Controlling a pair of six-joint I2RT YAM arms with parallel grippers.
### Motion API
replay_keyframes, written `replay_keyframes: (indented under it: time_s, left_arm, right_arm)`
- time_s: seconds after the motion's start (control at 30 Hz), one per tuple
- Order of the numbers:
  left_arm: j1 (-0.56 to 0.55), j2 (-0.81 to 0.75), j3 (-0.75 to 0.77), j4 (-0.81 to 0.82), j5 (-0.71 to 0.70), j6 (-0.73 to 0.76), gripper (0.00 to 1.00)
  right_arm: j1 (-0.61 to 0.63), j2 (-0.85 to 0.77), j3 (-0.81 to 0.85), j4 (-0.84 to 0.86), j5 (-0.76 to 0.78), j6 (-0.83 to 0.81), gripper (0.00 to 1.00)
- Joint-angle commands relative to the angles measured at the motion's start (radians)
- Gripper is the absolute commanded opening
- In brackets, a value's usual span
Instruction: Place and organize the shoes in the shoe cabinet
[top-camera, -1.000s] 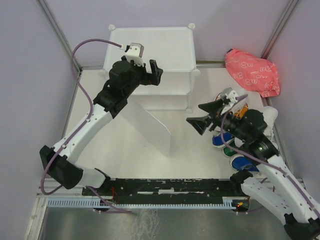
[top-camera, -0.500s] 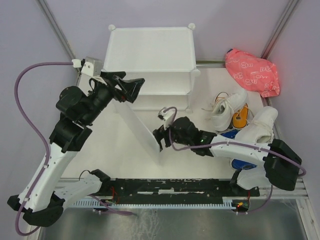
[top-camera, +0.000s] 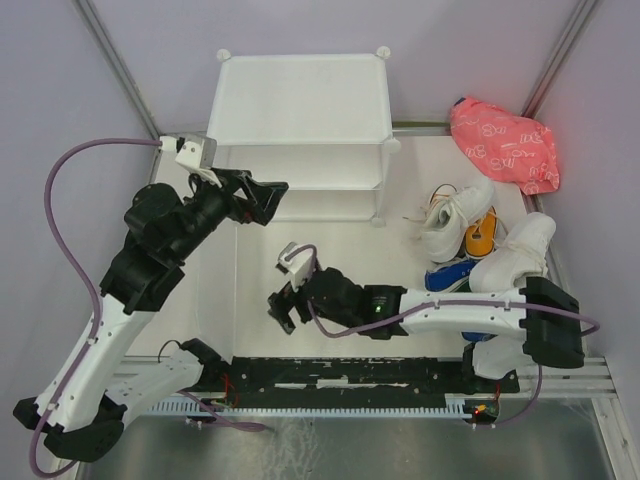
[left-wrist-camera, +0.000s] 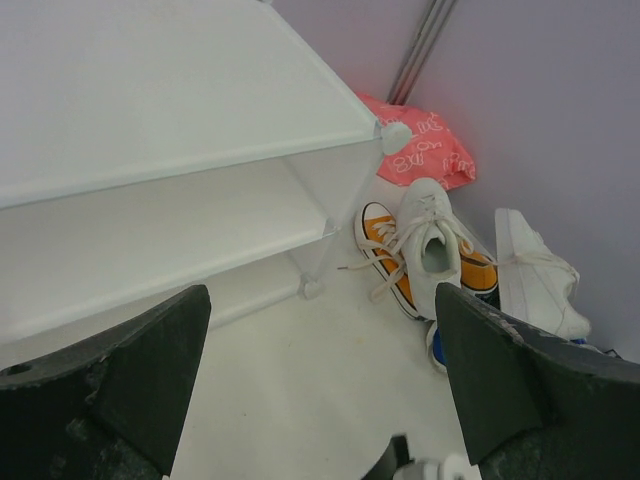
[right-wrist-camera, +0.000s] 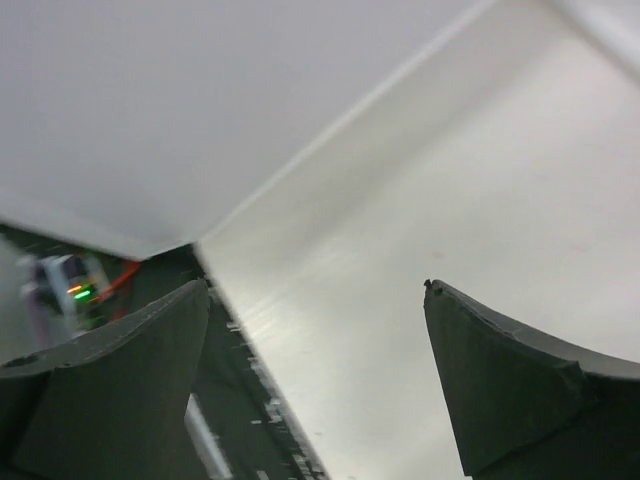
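The white shoe cabinet (top-camera: 300, 105) stands at the back with its front open, and its inner shelf (left-wrist-camera: 150, 235) is bare. Its hinged front panel (top-camera: 255, 270) stands on edge on the table; it fills the upper left of the right wrist view (right-wrist-camera: 150, 100). The shoes sit piled at the right: a white one (top-camera: 455, 215) on an orange one (top-camera: 482, 232), another white one (top-camera: 520, 255) and a blue one (top-camera: 450, 275). My left gripper (top-camera: 262, 195) hangs open before the cabinet's left front, empty. To the right of the panel's near end my right gripper (top-camera: 285, 300) reaches low, open and empty.
A pink patterned bag (top-camera: 505, 145) lies at the back right, behind the shoes. The black rail (top-camera: 340, 372) runs along the table's near edge, close to my right gripper. Lavender-grey walls close in both sides.
The front panel swung further open to the left, still standing on edge. My right arm swept left and low across the table. My left gripper drew back from the cabinet top.
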Motion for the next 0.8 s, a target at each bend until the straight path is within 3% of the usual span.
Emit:
replay_keyframes:
  time_s: [0.0, 0.13, 0.23, 0.33, 0.5, 0.77]
  left_arm:
    - [-0.004, -0.026, -0.015, -0.019, -0.031, 0.038, 0.99]
    - [-0.004, -0.044, -0.036, -0.028, -0.03, 0.05, 0.99]
    - [-0.004, -0.057, -0.051, -0.023, -0.024, 0.06, 0.99]
    - [-0.004, -0.057, -0.059, -0.017, -0.002, 0.063, 0.99]
    - [-0.004, -0.059, -0.078, -0.001, 0.047, 0.071, 0.99]
    - [-0.004, -0.083, -0.1, -0.001, 0.064, 0.088, 0.99]
  right_arm:
    - [-0.074, -0.128, 0.015, -0.262, 0.477, 0.034, 0.97]
    - [-0.204, -0.189, 0.057, -0.532, 0.673, 0.135, 0.98]
    - [-0.367, -0.228, 0.103, -0.781, 0.771, 0.28, 0.97]
    - [-0.479, -0.253, 0.113, -0.895, 0.836, 0.378, 0.94]
    - [-0.654, -0.284, 0.102, -0.811, 0.794, 0.342, 0.92]
    - [-0.935, -0.156, 0.111, -0.694, 0.652, 0.319, 0.86]
